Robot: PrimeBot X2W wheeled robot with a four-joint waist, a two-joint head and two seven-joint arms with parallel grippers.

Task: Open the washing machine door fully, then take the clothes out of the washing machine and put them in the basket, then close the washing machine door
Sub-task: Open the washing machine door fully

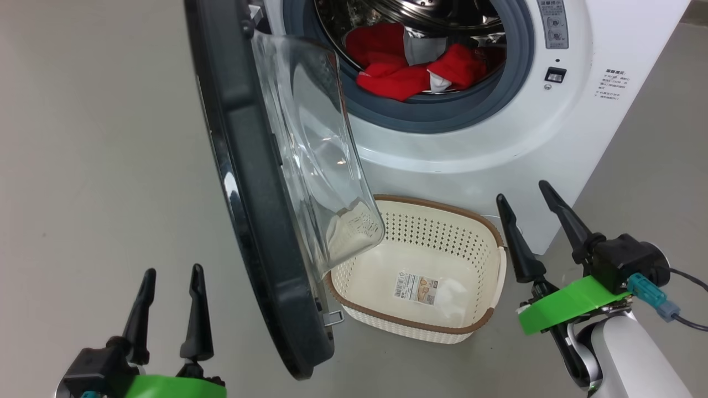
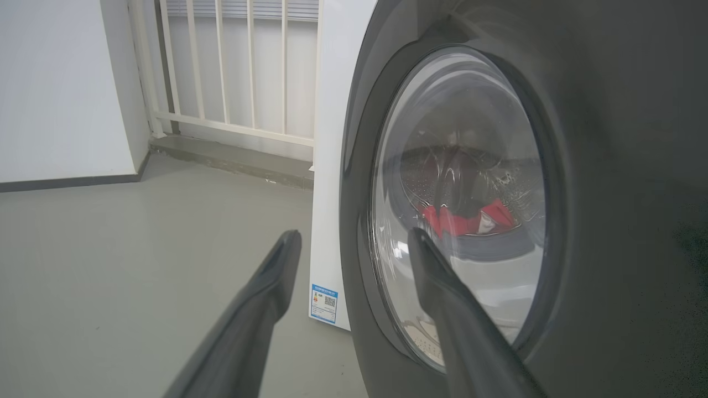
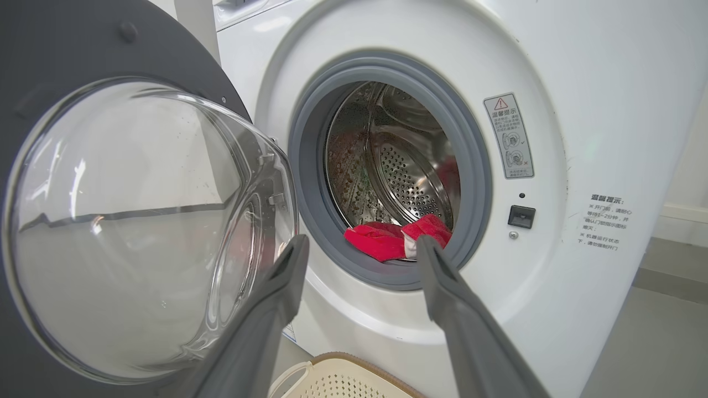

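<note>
The washing machine door point(image 1: 249, 182) stands roughly at a right angle to the white washing machine point(image 1: 470, 143), its glass bowl point(image 3: 133, 232) bulging toward the basket. Red clothes point(image 1: 409, 63) with some white and grey cloth lie at the drum's front lip, also seen as clothes point(image 3: 395, 239) in the right wrist view. The cream basket point(image 1: 420, 271) sits on the floor below the opening, with nothing in it but its label. My left gripper point(image 1: 171, 273) is open, low on the door's outer side point(image 2: 608, 221). My right gripper point(image 1: 522, 190) is open, right of the basket.
Grey floor point(image 1: 94, 166) spreads out left of the door. In the left wrist view a white railing point(image 2: 232, 66) and a white wall point(image 2: 55, 88) stand behind the machine. The door's lower edge hangs over the basket's left rim.
</note>
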